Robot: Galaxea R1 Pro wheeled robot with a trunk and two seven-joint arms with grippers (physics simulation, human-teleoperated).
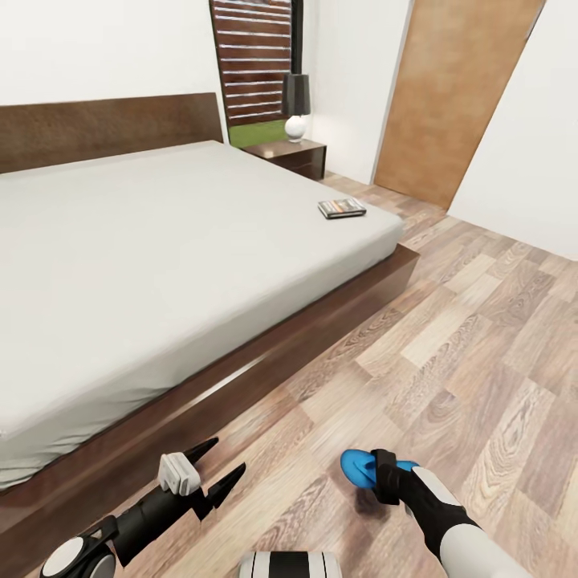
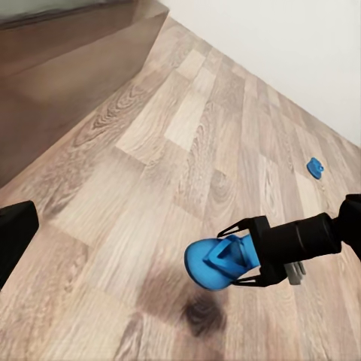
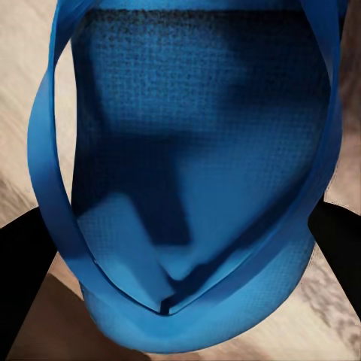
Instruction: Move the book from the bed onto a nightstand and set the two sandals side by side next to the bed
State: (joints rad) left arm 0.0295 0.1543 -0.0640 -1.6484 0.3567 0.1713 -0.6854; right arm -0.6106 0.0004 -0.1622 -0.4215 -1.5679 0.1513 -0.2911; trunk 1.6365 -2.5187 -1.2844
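Bright blue rubber shows between the fingers of the right gripper (image 1: 384, 474): it is closed on one sandal (image 1: 359, 468), held just above the wood-plank floor (image 1: 482, 337), with a dark shadow on the boards under it. In the left wrist view the same sandal (image 2: 218, 261) sticks out ahead of the right gripper (image 2: 252, 256), toe strap up, clear of the floor. In the right wrist view the sole and thin straps of the sandal (image 3: 188, 180) lie right in front of the lens, with the dark fingers (image 3: 22, 271) at either side.

The second sandal (image 2: 315, 168) lies flat on the floor well beyond the held one, near the white wall (image 2: 301, 53).

The left gripper (image 1: 215, 472) hangs empty beside the right one, on the bed side, its two black fingers spread apart in a wide V, just off the dark brown frame of the bed (image 1: 265, 353).

The book (image 1: 342, 209) lies flat on the grey mattress near its far corner, well ahead of both grippers. Beyond it stands a nightstand (image 1: 291, 154) by the headboard, with a lamp (image 1: 295, 104) on top; its drawers are shut, so what is in them cannot be told. A brown door (image 1: 449, 96) stands farther off, to the right.
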